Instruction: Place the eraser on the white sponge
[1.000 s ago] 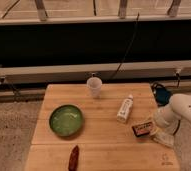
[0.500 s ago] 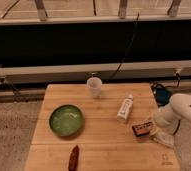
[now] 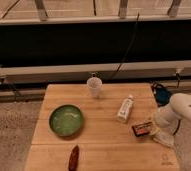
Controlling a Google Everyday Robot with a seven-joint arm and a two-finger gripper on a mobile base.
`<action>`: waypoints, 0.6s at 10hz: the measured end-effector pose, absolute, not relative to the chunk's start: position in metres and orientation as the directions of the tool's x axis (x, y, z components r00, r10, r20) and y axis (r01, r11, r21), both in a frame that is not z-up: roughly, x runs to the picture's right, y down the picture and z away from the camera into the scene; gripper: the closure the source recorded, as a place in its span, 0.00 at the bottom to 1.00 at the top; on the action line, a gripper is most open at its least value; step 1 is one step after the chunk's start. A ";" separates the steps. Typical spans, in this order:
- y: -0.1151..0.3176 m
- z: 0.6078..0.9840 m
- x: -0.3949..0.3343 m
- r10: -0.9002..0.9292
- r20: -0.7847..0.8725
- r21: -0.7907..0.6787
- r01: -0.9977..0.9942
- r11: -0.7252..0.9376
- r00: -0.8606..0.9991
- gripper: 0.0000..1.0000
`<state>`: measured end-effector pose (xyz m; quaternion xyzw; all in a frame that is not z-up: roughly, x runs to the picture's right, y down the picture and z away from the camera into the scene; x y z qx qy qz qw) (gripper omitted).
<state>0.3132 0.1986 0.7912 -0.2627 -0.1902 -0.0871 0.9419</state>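
Observation:
The eraser (image 3: 142, 128), a small dark block with an orange-and-white face, shows against the wooden table (image 3: 104, 112) near its right edge. My gripper (image 3: 153, 129) comes in from the right at the end of the white arm (image 3: 181, 112) and sits right against the eraser's right end. I cannot tell whether it holds the eraser. An off-white flat shape just below the gripper looks like the white sponge (image 3: 162, 139), partly covered by the arm.
A white tube (image 3: 124, 109) lies just left of and behind the eraser. A white cup (image 3: 94, 86) stands at the back centre, a green bowl (image 3: 66, 120) at the left, and a reddish-brown elongated object (image 3: 74, 158) at the front edge.

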 end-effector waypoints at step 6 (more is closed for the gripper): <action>0.184 0.772 0.331 -0.152 0.316 -0.477 0.295 0.828 0.937 1.00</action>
